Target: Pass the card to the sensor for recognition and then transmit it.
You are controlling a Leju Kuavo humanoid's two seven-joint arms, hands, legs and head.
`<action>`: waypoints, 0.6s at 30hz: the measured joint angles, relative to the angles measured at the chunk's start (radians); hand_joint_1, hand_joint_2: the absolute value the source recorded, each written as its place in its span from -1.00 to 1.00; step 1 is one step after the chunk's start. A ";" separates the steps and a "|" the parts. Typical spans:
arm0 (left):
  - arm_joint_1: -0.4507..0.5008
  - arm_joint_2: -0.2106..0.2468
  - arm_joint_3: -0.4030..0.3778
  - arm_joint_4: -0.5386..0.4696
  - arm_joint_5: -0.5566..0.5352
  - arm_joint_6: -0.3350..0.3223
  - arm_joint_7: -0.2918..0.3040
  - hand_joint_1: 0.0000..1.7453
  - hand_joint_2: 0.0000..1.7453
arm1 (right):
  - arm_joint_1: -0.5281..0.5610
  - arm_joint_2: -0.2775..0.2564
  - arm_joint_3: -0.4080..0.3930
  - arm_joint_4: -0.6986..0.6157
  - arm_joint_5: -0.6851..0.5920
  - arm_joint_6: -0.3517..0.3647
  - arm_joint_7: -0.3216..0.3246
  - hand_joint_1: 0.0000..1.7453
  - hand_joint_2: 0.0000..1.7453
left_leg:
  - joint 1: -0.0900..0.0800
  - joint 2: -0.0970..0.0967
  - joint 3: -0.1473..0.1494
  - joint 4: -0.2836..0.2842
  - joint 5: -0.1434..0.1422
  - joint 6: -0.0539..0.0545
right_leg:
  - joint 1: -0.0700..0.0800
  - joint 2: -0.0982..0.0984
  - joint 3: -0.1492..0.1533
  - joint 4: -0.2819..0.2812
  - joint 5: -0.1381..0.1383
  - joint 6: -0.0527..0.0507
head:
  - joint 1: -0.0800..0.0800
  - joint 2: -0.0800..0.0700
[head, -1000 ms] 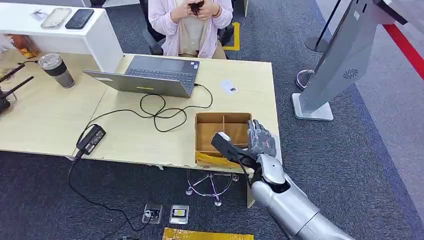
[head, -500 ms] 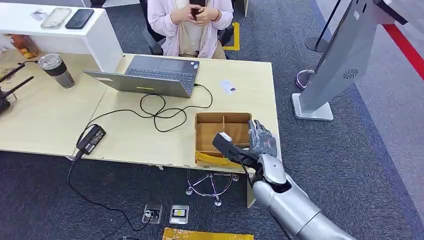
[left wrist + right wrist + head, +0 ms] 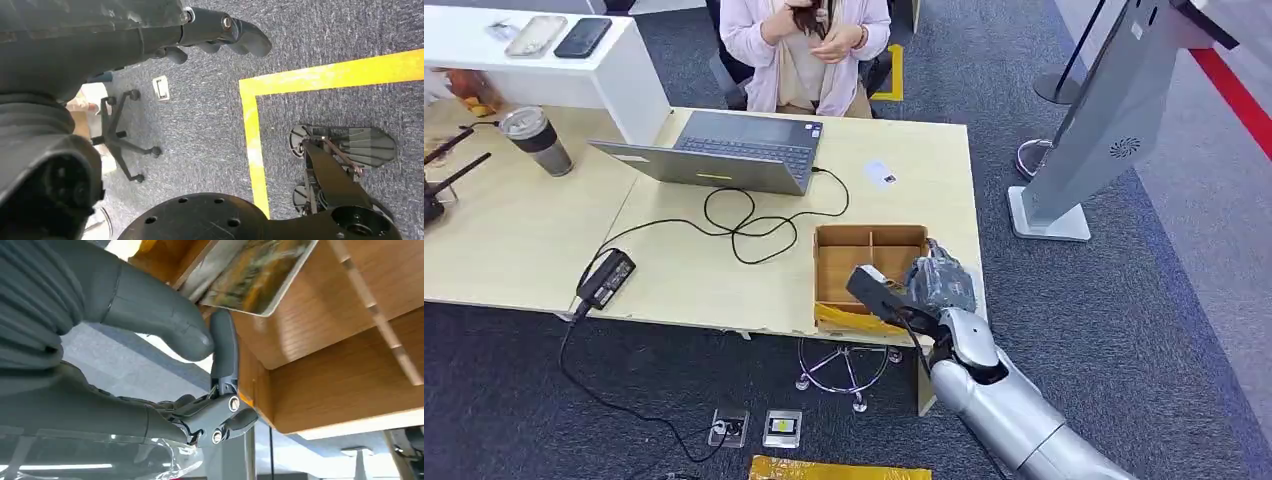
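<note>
Tabletop (image 3: 694,270) showing pale wood grain. Box (image 3: 836,262) showing honey-brown wood, dividers same tone. Card (image 3: 257,277) in the right wrist view showing a mottled yellow-green-brown print with a pale edge. Right hand (image 3: 936,283) showing dark grey, arm (image 3: 1004,410) silver. Left hand (image 3: 220,35) showing dark grey. Laptop (image 3: 724,150) grey, cable (image 3: 744,225) and power brick (image 3: 605,279) black. Small card (image 3: 881,174) on the tabletop white. Carpet (image 3: 1114,330) speckled dark grey-blue, with a yellow stripe (image 3: 255,140). Person's top (image 3: 754,45) pale pink. Kiosk (image 3: 1104,120) light grey.
</note>
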State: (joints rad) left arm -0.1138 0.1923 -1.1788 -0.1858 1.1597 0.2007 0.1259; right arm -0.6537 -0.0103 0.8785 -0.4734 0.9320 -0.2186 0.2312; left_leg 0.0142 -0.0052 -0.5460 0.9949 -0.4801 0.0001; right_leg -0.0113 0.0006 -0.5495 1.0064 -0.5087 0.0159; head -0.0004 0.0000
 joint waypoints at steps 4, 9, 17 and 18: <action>0.000 0.000 0.000 0.000 0.002 0.001 0.007 -1.00 -1.00 | 0.001 0.017 0.000 0.000 0.001 0.003 -0.009 1.00 1.00 | 0.000 0.000 0.000 0.000 0.000 0.000 | 0.000 0.000 0.000 0.000 0.000 0.000 | 0.000 0.000; 0.000 0.000 0.000 0.000 0.004 0.006 0.010 -1.00 -1.00 | 0.001 0.036 0.000 -0.002 0.001 0.006 -0.030 1.00 1.00 | 0.000 0.000 0.000 0.000 0.000 0.000 | 0.000 0.000 0.000 0.000 0.000 0.000 | 0.000 0.000; 0.000 -0.001 0.000 0.000 0.013 0.018 0.025 -1.00 -1.00 | 0.001 0.062 0.006 -0.003 -0.008 0.012 -0.039 -1.00 1.00 | 0.000 0.000 0.000 0.000 0.000 0.000 | 0.000 0.000 0.000 0.000 0.000 0.000 | 0.000 0.000; 0.000 -0.001 0.000 0.000 0.014 0.019 0.027 -1.00 -1.00 | 0.001 0.063 0.007 -0.003 -0.009 0.008 -0.037 -1.00 1.00 | 0.000 0.000 0.000 0.000 0.000 0.000 | 0.000 0.000 0.000 0.000 0.000 0.000 | 0.000 0.000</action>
State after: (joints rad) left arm -0.1138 0.1915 -1.1788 -0.1858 1.1734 0.2193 0.1533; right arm -0.6526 0.0530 0.8858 -0.4768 0.9232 -0.2109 0.1942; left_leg 0.0142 -0.0050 -0.5458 0.9949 -0.4801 0.0001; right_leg -0.0112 0.0009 -0.5494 1.0065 -0.5087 0.0158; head -0.0004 0.0000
